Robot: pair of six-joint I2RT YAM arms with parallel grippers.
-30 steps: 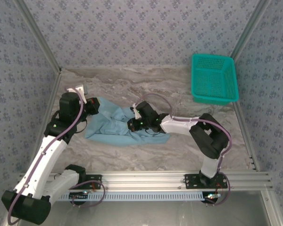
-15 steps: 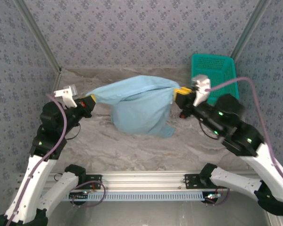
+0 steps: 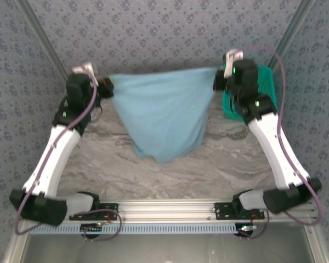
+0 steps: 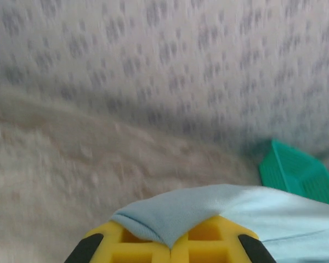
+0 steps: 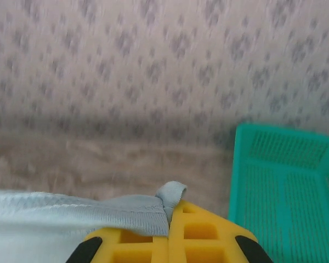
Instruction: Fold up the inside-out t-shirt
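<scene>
Dotted blue-gray walls (image 3: 153, 33) stand round a gray marble-look table (image 3: 208, 164). Shirt (image 3: 162, 118) is up in the air, held betw. the two grippers. L gripper (image 3: 106, 86) pinches the shirt's top L corner. R gripper (image 3: 216, 81) pinches the top R corner. Top edge is pulled nearly straight from one to the other. Rest of the cloth hangs down in a wide V, w/ its low tip over the middle of the table. Can't tell if the tip touches.

L wrist view: yellow pads (image 4: 219, 244) are shut tight on a fold of blue cloth that pokes up betw. them. R wrist view: the pads there are shut too, on a stitched edge of the shirt, w/ a little loop of cloth sticking up above them. Both wrist views are blurry.

Green mesh basket (image 3: 267, 82) sits at the back R of the table, behind the R arm (image 3: 274, 142), which covers most of it from above. R wrist view shows its mesh floor and walls, apart from the shirt.
</scene>
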